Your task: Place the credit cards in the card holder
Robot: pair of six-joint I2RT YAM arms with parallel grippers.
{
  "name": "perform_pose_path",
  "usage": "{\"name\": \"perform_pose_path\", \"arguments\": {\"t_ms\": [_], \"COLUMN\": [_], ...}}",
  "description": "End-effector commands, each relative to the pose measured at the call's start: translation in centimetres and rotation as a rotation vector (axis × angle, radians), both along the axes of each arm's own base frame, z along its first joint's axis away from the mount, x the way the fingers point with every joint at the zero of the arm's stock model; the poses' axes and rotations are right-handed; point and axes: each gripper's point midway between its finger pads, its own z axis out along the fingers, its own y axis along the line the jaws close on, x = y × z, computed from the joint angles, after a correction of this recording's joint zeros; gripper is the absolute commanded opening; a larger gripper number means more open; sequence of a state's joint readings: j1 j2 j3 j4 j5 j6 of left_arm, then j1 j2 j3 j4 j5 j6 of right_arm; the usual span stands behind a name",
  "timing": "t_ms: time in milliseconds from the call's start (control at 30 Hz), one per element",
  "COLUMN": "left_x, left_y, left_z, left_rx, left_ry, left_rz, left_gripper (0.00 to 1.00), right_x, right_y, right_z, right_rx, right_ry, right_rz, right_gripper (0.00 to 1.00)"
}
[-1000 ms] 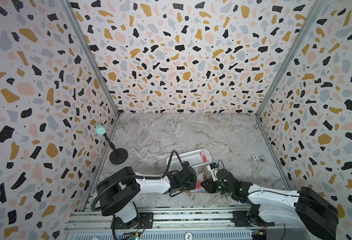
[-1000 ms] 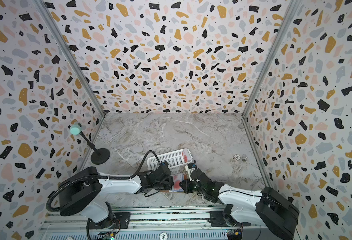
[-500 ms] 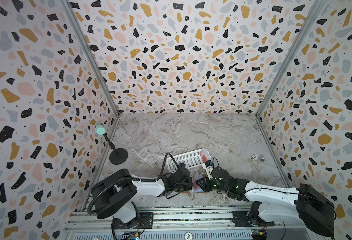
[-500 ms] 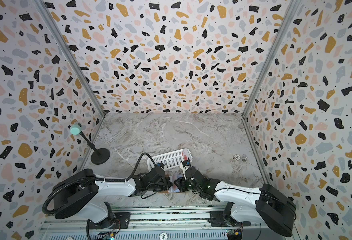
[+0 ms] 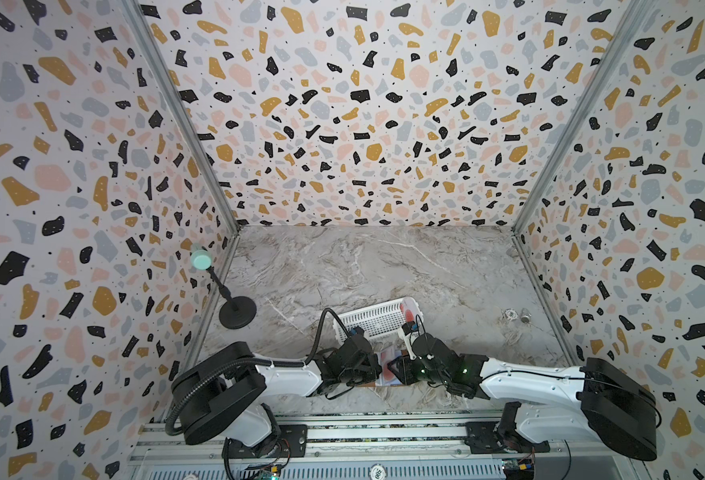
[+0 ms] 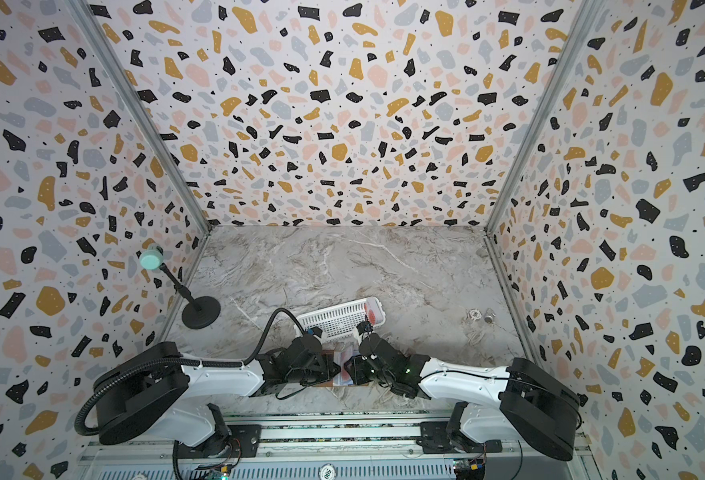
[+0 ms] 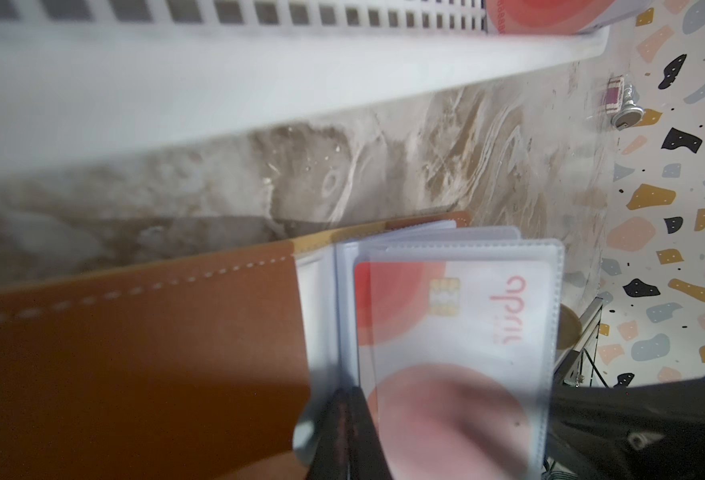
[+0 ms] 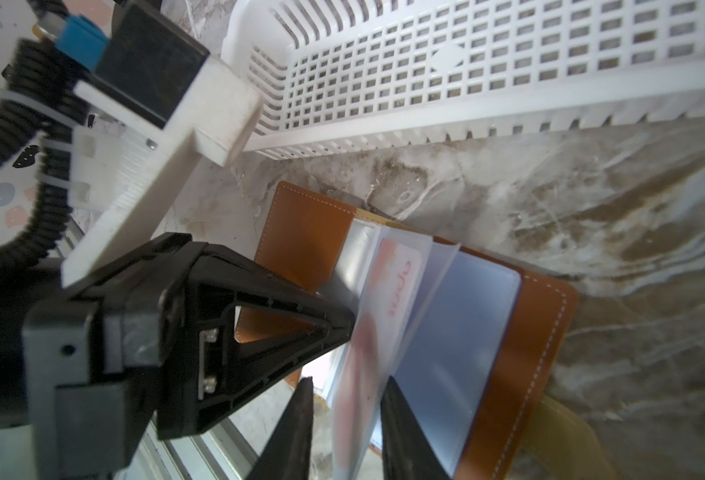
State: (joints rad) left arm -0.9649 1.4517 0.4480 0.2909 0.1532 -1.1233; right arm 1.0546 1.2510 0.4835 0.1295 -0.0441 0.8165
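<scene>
The tan card holder [image 5: 387, 379] [image 6: 330, 381] lies open on the marble floor near the front edge, its clear sleeves fanned up. One credit card [image 7: 446, 332] [image 8: 388, 291] sits inside a raised sleeve. My left gripper [image 7: 344, 395] [image 5: 373, 368] is shut on the sleeves close to the spine. My right gripper [image 8: 347, 380] [image 5: 396, 368] is open. Its jaws stand either side of the card-filled sleeve, with a gap on each side. Another credit card [image 5: 408, 311] [image 7: 550, 14] stands at the right end of the white basket [image 5: 371, 320] [image 8: 467, 62].
The white basket [image 6: 334, 320] sits just behind the card holder, close to both wrists. A black stand with a green head [image 5: 236, 311] is at the left wall. Two small metal bits [image 5: 517, 316] [image 7: 625, 112] lie near the right wall.
The right gripper's jaws have spread apart off the sleeve holding the card. Both grippers have shifted slightly left. The left gripper has stayed shut on the sleeves.
</scene>
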Motion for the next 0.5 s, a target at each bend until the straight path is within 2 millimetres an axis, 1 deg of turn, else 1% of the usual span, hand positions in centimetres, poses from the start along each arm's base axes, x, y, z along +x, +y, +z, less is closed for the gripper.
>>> {"name": "perform_pose_path", "arguments": {"t_ms": [0, 100, 300, 467], "left_x": [0.5, 0.8, 0.3, 0.0], "left_y": [0.0, 0.0, 1.6, 2.1], "left_z": [1.5, 2.3, 1.0, -0.3], "left_rx": [-0.037, -0.042, 0.013, 0.045], "left_ry": [-0.021, -0.041, -0.017, 0.002], "left_rz": [0.012, 0.011, 0.024, 0.02], "left_gripper": [0.07, 0.08, 0.09, 0.09], "right_x": [0.5, 0.4, 0.3, 0.4], "right_y": [0.4, 0.5, 0.8, 0.9], "right_z": [0.8, 0.6, 0.6, 0.8], "right_rx": [-0.013, -0.019, -0.028, -0.036], "right_ry": [-0.028, -0.024, -0.027, -0.033], "right_rz": [-0.002, 0.004, 0.008, 0.006], "right_gripper": [0.31, 0.31, 0.32, 0.32]}}
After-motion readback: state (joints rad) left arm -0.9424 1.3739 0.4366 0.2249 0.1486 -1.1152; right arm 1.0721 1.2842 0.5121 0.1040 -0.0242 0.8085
